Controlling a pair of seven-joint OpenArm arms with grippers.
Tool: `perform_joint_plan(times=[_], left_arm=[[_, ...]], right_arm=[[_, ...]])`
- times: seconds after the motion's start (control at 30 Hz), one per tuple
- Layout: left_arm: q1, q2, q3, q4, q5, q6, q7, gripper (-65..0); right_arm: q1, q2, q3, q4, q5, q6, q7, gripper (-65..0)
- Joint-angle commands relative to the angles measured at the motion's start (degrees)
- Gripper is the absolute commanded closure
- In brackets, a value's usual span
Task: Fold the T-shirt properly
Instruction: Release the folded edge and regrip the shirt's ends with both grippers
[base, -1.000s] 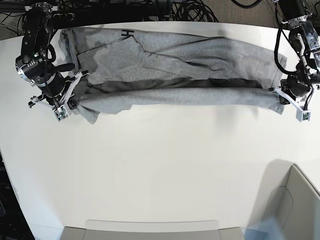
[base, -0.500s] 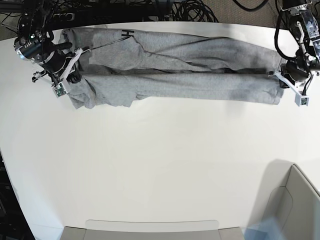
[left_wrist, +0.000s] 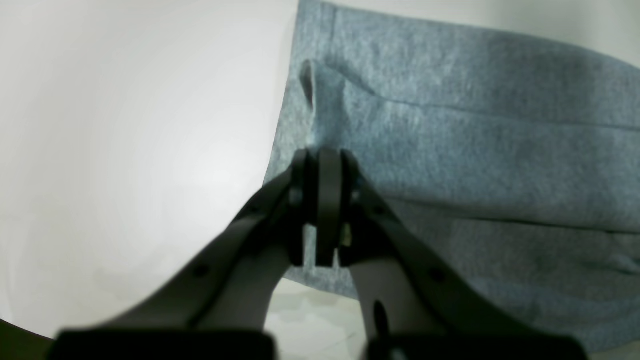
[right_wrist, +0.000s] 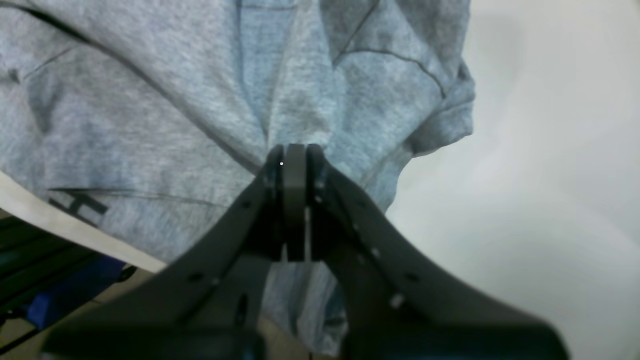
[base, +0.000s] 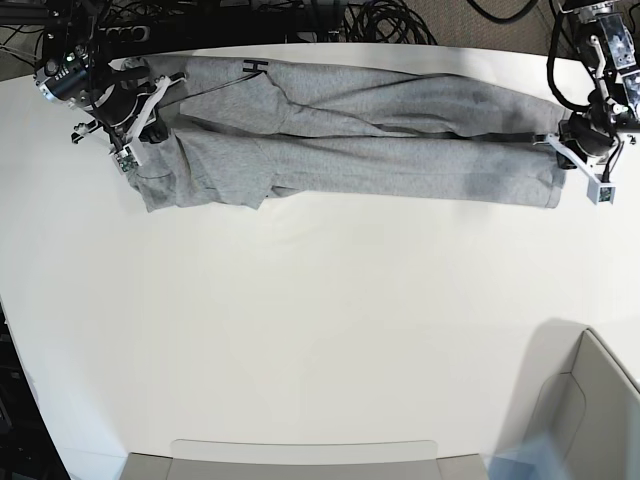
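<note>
both grippers have carried the t-shirt (base: 350, 145) edge toward the table's (base: 320, 330) far side; left gripper (left_wrist: 322, 165) and right gripper (right_wrist: 295, 160) pinch cloth. i'd lower evenly, aligning hems before releasing.

The T-shirt (base: 350, 140) was a soft heather-grey knit cloth with a matt, faintly fuzzy surface and black printed lettering (base: 255, 67). The table (base: 320, 330) was a smooth white surface with a dull sheen. The left gripper (left_wrist: 322, 160) and right gripper (right_wrist: 295, 152) had dark matt fingers that looked like moulded plastic. The cables (base: 380, 20) were black, rubber-like and slightly glossy.
</note>
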Motion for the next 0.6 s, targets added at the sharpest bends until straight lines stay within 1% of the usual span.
perform_joint_plan(times=[0.0, 0.07, 0.13, 0.2, 0.23, 0.43, 0.57], left_arm=[[-0.39, -1.09, -0.35, 0.93, -0.18, 0.05, -0.96, -3.8], [-0.39, -1.09, -0.35, 1.02, -0.18, 0.05, -1.05, -9.9], [-0.39, -1.09, -0.35, 1.02, -0.27, 0.05, -1.05, -14.5], [-0.39, -1.09, -0.35, 1.02, -0.27, 0.05, -1.05, -16.0], [-0.39, -1.09, -0.35, 1.02, -0.36, 0.05, -1.05, -16.0], [-0.48, -1.0, -0.35, 1.02, -0.36, 0.05, -1.05, -16.2], [-0.74, 0.14, -0.52, 1.02, -0.36, 0.05, -1.05, -16.2]], right_arm=[[-0.17, 0.62, 0.33, 0.77, 0.32, 0.24, 0.73, 0.0], [-0.96, 0.62, 0.42, 0.77, 0.32, 0.24, 0.82, -7.7], [-1.31, 0.62, 0.33, 0.77, 0.32, 0.24, 0.82, -15.2], [-1.31, 0.62, 0.33, 0.77, 0.32, 0.24, 0.82, -19.5], [-1.31, 0.62, 0.33, 0.77, 0.32, 0.24, 0.82, -20.3], [-0.87, 0.53, 0.33, 0.77, 0.32, 0.24, 0.82, -20.4], [-0.78, 0.53, 0.33, 0.77, 0.32, 0.24, 0.82, -20.4]])
